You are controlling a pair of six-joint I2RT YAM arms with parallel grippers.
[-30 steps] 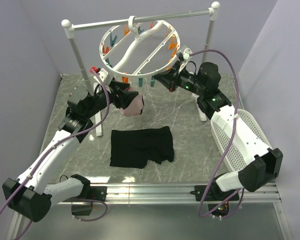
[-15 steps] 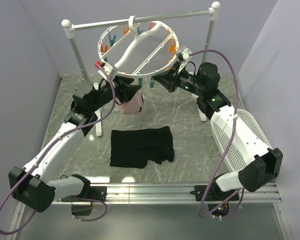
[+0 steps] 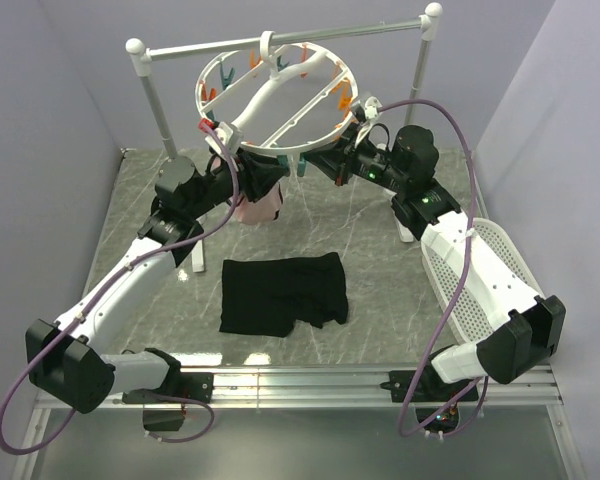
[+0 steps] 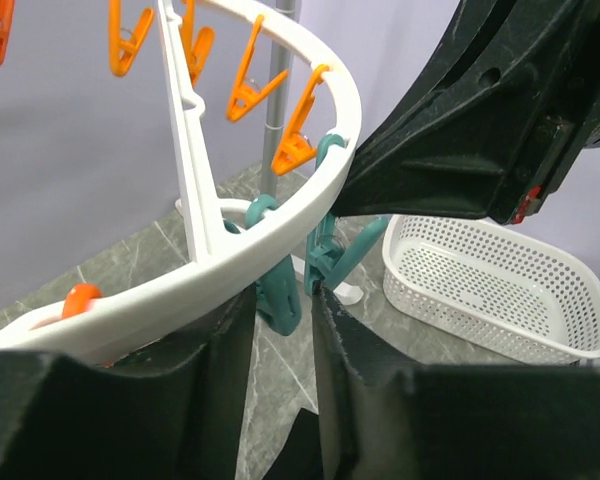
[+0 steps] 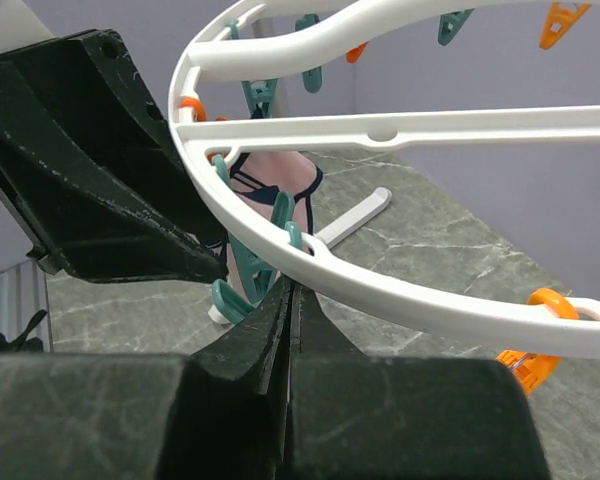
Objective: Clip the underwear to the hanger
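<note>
Underwear (image 3: 283, 293): black boxer-briefs, soft fabric, roughly rectangular. Spread flat on table (image 3: 380, 300), near edge uneven. Nothing clipped to it. Lies toward near side of hanger, lower, well apart from it.

Hanger (image 3: 263, 103): large round white plastic ring, one wavy cross bar, straight bars beside it. Top hook over rail (image 3: 180, 47). Ring tilted, near rim lower. Orange clothespins (image 4: 250, 95) and teal clothespins (image 4: 325, 255) dangle around rim.
</note>
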